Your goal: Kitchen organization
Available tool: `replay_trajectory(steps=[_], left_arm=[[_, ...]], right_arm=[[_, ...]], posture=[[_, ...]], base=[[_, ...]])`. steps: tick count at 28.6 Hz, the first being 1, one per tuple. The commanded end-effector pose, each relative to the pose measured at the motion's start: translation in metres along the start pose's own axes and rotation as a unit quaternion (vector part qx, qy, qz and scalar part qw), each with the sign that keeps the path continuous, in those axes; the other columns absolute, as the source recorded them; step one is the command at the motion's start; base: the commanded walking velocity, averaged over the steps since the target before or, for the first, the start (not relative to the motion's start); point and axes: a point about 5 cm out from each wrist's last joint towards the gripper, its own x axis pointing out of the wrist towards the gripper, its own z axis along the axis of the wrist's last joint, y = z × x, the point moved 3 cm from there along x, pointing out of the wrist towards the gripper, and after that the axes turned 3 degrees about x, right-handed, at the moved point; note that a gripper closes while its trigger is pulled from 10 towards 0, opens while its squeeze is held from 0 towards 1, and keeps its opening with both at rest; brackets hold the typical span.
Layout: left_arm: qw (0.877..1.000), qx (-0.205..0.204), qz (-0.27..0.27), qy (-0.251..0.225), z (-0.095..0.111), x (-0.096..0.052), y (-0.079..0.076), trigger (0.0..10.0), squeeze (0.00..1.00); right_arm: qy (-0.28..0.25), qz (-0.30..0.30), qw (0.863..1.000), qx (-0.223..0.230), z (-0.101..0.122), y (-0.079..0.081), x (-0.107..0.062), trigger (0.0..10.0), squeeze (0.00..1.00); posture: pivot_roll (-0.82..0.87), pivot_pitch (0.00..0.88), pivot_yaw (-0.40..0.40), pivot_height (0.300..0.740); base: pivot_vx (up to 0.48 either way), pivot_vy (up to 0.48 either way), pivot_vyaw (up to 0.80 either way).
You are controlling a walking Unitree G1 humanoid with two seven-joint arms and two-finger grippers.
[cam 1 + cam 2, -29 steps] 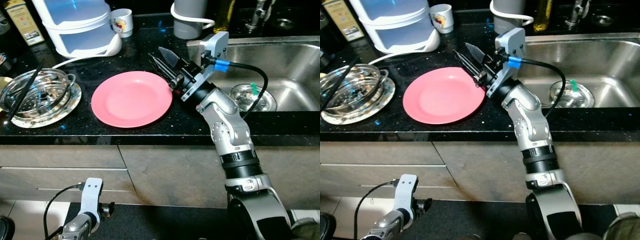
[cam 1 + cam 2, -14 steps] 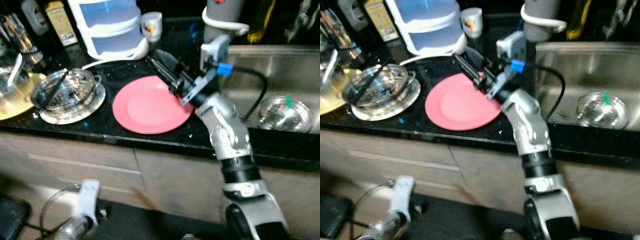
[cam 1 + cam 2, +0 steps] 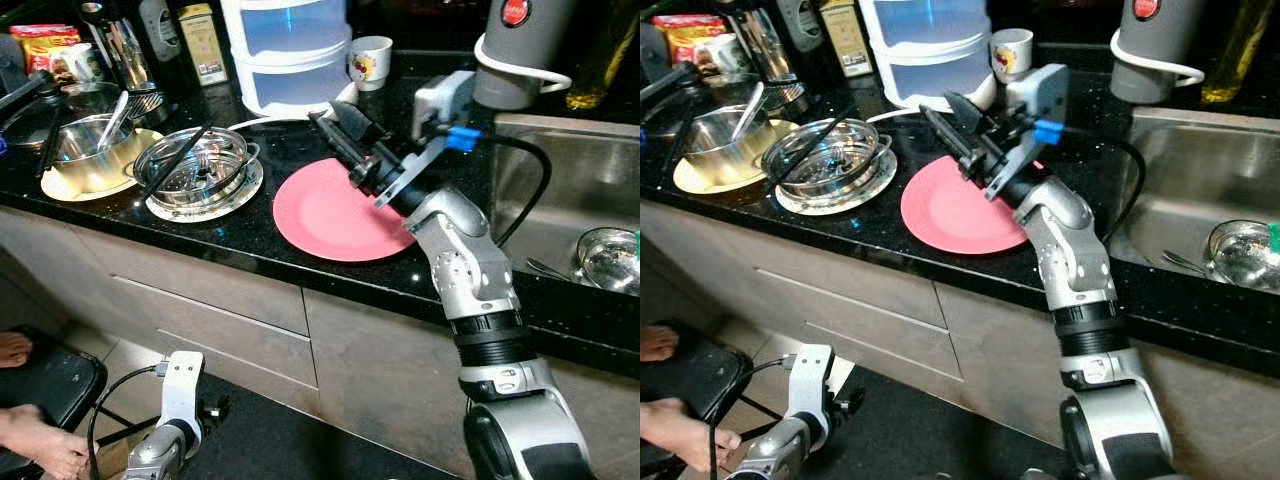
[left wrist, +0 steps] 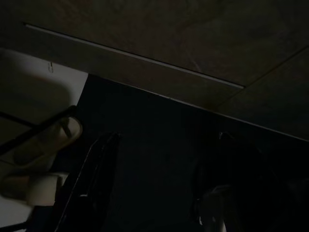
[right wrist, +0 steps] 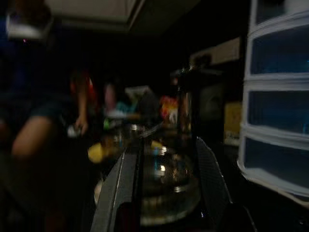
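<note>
Down by the floor, the left gripper [image 3: 205, 415] hangs idle beside the cabinet fronts, too dark and small for me to tell how its fingers stand. Up on the black countertop [image 3: 250, 215], the pink plate [image 3: 335, 215] lies flat near the front edge. Over its far rim hovers the right gripper [image 3: 335, 128], fingers spread apart with nothing between them, pointing toward the steel strainer bowl [image 3: 195, 168] on its plate. Farther left sits a steel pot with a spoon [image 3: 90, 150]. Behind stand the stacked plastic drawers [image 3: 290, 45], a small mug [image 3: 372, 60], and the sink [image 3: 580, 200] to the right.
</note>
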Motion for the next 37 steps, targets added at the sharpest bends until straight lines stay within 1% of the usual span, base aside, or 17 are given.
replay_trajectory(steps=[1, 6, 7, 8, 12, 16, 17, 18, 19, 20, 22, 23, 24, 27, 29, 32, 37], left_arm=[[1.0, -0.004, 0.001, 0.01, -0.005, -0.002, 0.002, 10.0, 0.0], [1.0, -0.01, -0.003, 0.012, -0.007, -0.002, 0.001, 10.0, 0.0], [1.0, -0.011, -0.005, 0.015, -0.009, -0.002, 0.0, 10.0, 0.0], [1.0, -0.011, -0.006, 0.017, -0.011, -0.003, -0.002, 10.0, 0.0], [1.0, -0.011, -0.01, 0.021, -0.013, -0.002, -0.007, 10.0, 0.0], [1.0, -0.01, -0.011, 0.022, -0.014, -0.002, -0.009, 10.0, 0.0], [1.0, -0.009, -0.013, 0.024, -0.014, -0.001, -0.012, 10.0, 0.0], [1.0, -0.009, -0.013, 0.024, -0.014, -0.001, -0.012, 10.0, 0.0], [1.0, -0.008, -0.015, 0.026, -0.013, 0.0, -0.015, 10.0, 0.0], [1.0, -0.008, -0.016, 0.026, -0.013, 0.0, -0.016, 10.0, 0.0], [1.0, -0.008, -0.016, 0.026, -0.013, 0.0, -0.016, 10.0, 0.0], [0.999, -0.009, -0.016, 0.026, -0.014, 0.0, -0.016, 10.0, 0.0], [0.999, -0.009, -0.016, 0.026, -0.014, 0.0, -0.016, 10.0, 0.0], [1.0, -0.011, -0.015, 0.024, -0.014, 0.0, -0.015, 10.0, 0.0], [1.0, -0.011, -0.015, 0.024, -0.014, 0.0, -0.015, 10.0, 0.0], [1.0, -0.012, -0.015, 0.023, -0.014, -0.001, -0.015, 10.0, 0.0], [1.0, -0.011, -0.015, 0.023, -0.014, -0.001, -0.014, 10.0, 0.0]], right_arm=[[0.012, 0.034, 0.999, -0.02, -0.002, 0.011, 0.0, 10.0, 0.0], [0.041, 0.098, 0.994, -0.035, -0.006, 0.025, -0.007, 10.0, 0.0], [0.063, 0.121, 0.989, -0.054, -0.009, 0.028, -0.012, 10.0, 0.85], [0.078, 0.137, 0.985, -0.067, -0.009, 0.027, -0.018, 10.0, 1.0], [0.089, 0.155, 0.981, -0.079, 0.006, 0.012, -0.038, 10.0, 1.0], [0.091, 0.163, 0.979, -0.078, 0.013, 0.007, -0.046, 10.0, 1.0], [0.111, 0.179, 0.974, -0.081, 0.019, 0.001, -0.06, 10.0, 0.73], [0.111, 0.179, 0.974, -0.081, 0.019, 0.001, -0.06, 10.0, 0.73], [0.147, 0.188, 0.966, -0.098, 0.022, -0.004, -0.075, 10.0, 0.0], [0.184, 0.189, 0.958, -0.113, 0.025, -0.01, -0.089, 10.0, 0.0], [0.184, 0.189, 0.958, -0.113, 0.025, -0.01, -0.089, 10.0, 0.0], [0.227, 0.177, 0.948, -0.139, 0.027, -0.019, -0.102, 10.0, 0.0], [0.227, 0.177, 0.948, -0.139, 0.027, -0.019, -0.102, 10.0, 0.0], [0.338, 0.122, 0.907, -0.221, 0.029, -0.044, -0.134, 10.0, 0.0], [0.338, 0.122, 0.907, -0.221, 0.029, -0.044, -0.134, 10.0, 0.0], [0.356, 0.111, 0.892, -0.256, 0.031, -0.048, -0.14, 10.0, 0.0], [0.333, 0.113, 0.9, -0.258, 0.048, -0.039, -0.148, 10.0, 0.0]], posture=[[0.0, 0.07, 0.057, 0.74], [0.0, 0.069, 0.057, 0.74], [0.0, 0.067, 0.056, 0.74], [0.0, 0.067, 0.056, 0.74], [0.0, 0.063, 0.056, 0.74], [0.0, 0.064, 0.057, 0.74], [0.0, 0.064, 0.057, 0.74], [0.0, 0.064, 0.057, 0.74], [0.0, 0.073, 0.058, 0.74], [0.0, 0.077, 0.057, 0.74], [0.0, 0.077, 0.057, 0.74], [-0.01, 0.079, 0.056, 0.74], [-0.01, 0.079, 0.056, 0.74], [-0.01, 0.088, 0.057, 0.74], [-0.01, 0.088, 0.057, 0.74], [-0.01, 0.093, 0.059, 0.74], [-0.02, 0.099, 0.064, 0.74]], base=[[0.0, 0.0, 0.0], [0.0, 0.0, 0.0], [0.0, 0.0, 0.0], [0.0, 0.0, 0.0], [0.0, 0.0, 0.0], [0.0, 0.0, 0.0], [0.0, 0.0, 0.0], [0.0, 0.0, 0.0], [0.0, 0.0, 0.0], [0.0, 0.0, 0.0], [0.0, 0.0, 0.0], [0.0, 0.0, 0.0], [0.0, 0.0, 0.0], [0.0, 0.0, 0.0], [0.0, 0.0, 0.0], [0.0, 0.0, 0.0], [0.0, 0.0, 0.0]])
